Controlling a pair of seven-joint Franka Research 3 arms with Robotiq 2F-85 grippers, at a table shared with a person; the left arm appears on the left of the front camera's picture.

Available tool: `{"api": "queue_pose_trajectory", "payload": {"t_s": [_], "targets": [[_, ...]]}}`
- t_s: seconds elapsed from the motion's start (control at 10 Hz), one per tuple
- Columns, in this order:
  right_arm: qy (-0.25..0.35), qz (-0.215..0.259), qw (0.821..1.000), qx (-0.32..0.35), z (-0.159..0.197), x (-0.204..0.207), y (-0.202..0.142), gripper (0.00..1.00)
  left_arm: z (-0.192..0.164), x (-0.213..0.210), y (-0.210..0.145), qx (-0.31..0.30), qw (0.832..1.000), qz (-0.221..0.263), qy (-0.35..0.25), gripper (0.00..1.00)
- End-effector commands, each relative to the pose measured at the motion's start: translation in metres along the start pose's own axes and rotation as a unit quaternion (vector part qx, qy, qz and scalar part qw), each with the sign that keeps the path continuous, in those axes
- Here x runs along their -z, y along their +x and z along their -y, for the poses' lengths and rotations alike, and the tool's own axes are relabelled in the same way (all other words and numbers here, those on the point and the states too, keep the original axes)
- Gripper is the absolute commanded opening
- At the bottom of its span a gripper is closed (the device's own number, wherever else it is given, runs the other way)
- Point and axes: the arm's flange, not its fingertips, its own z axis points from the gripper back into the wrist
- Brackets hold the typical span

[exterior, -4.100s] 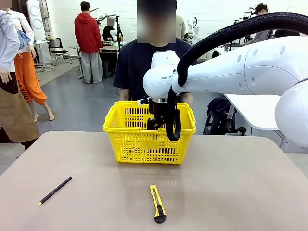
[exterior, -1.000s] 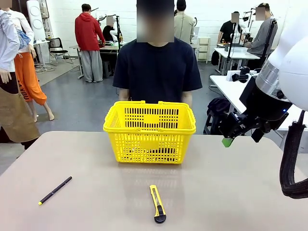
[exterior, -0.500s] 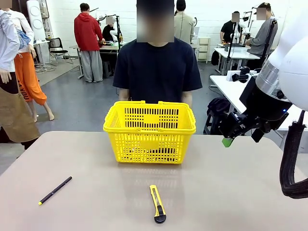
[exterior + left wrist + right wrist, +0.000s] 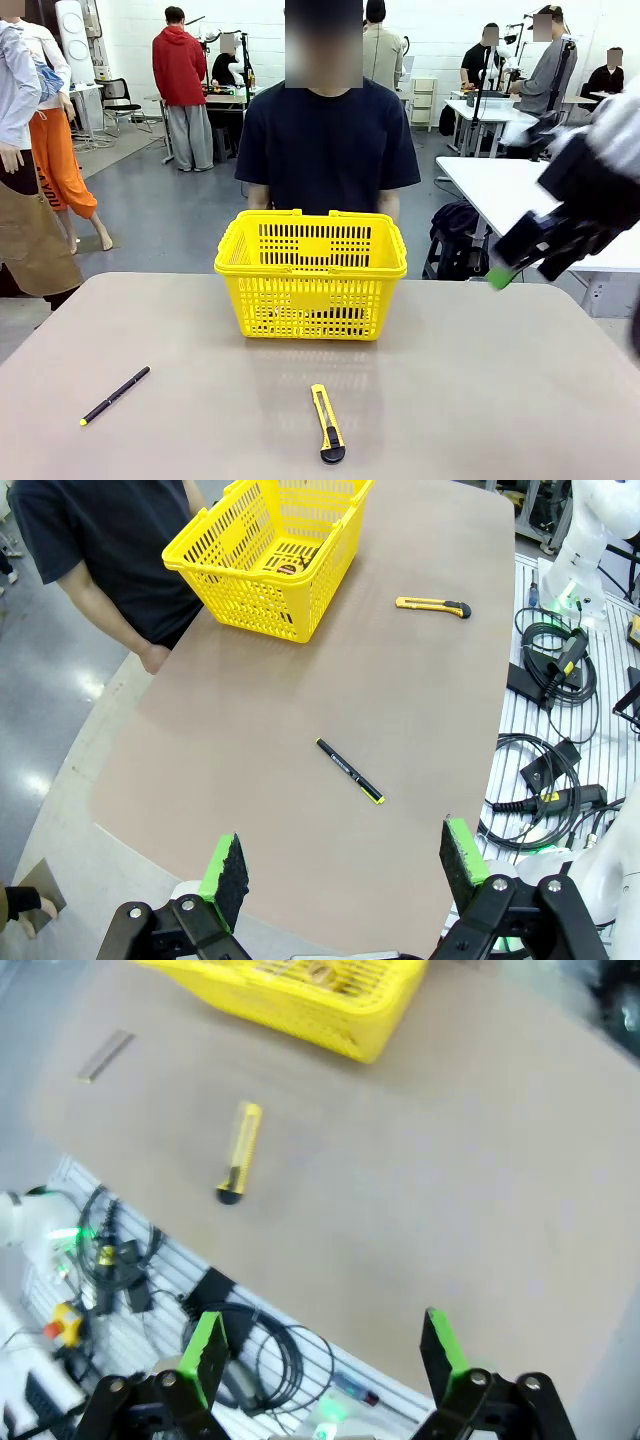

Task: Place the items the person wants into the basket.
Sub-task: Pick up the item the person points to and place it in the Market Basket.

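Your left gripper point(image 4: 340, 865) has its 2 green pads spread wide with nothing between them. Just beyond them lies the thin black pen with a yellow tip point(image 4: 350, 771), farther on the long yellow-and-black utility knife point(image 4: 432, 606), and farthest the yellow slotted plastic shopping basket point(image 4: 262, 575) with dark items inside, the person in the black T-shirt point(image 4: 95, 560) beside it. Your right gripper point(image 4: 320, 1345) is likewise spread and empty, blurred, high off the brown table point(image 4: 430, 1160).

I count one basket point(image 4: 310, 275), one pen point(image 4: 115, 395) and one knife point(image 4: 327, 423) before it, one person point(image 4: 328, 150) behind it.
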Motion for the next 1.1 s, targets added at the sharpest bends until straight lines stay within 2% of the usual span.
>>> {"api": "queue_pose_trajectory", "payload": {"t_s": [0.0,0.1,0.2,0.3,0.5,0.6,0.7,0.8,1.0], "targets": [[0.171,0.042,0.981,-0.075,0.05,-0.063,-0.032,1.0,0.0,-0.001,-0.001,0.009,1.0,0.01,-0.002,1.0],[0.227,0.103,0.964,-0.097,0.087,-0.094,-0.051,1.0,0.0,-0.001,-0.001,0.009,1.0,0.01,-0.002,1.0],[0.263,0.127,0.949,-0.115,0.124,-0.114,-0.07,1.0,0.0,-0.001,-0.001,0.009,1.0,0.01,-0.002,1.0],[0.265,0.175,0.943,-0.097,0.165,-0.126,-0.088,1.0,0.0,-0.001,-0.001,0.009,1.0,0.01,-0.002,1.0],[0.2,0.235,0.948,-0.077,0.235,-0.124,-0.123,1.0,0.0,-0.001,-0.001,0.009,1.0,0.01,-0.002,1.0],[0.151,0.257,0.953,-0.053,0.254,-0.116,-0.132,1.0,0.0,-0.001,-0.001,0.009,1.0,0.01,-0.002,1.0],[0.108,0.26,0.959,-0.022,0.263,-0.105,-0.138,1.0,0.0,-0.001,-0.001,0.009,1.0,0.01,-0.002,1.0],[0.086,0.24,0.967,-0.016,0.267,-0.096,-0.141,1.0,0.0,-0.001,-0.001,0.009,1.0,0.01,-0.002,1.0],[0.06,0.164,0.984,-0.025,0.263,-0.082,-0.145,1.0,0.0,-0.001,-0.001,0.009,1.0,0.01,-0.002,1.0]]}}
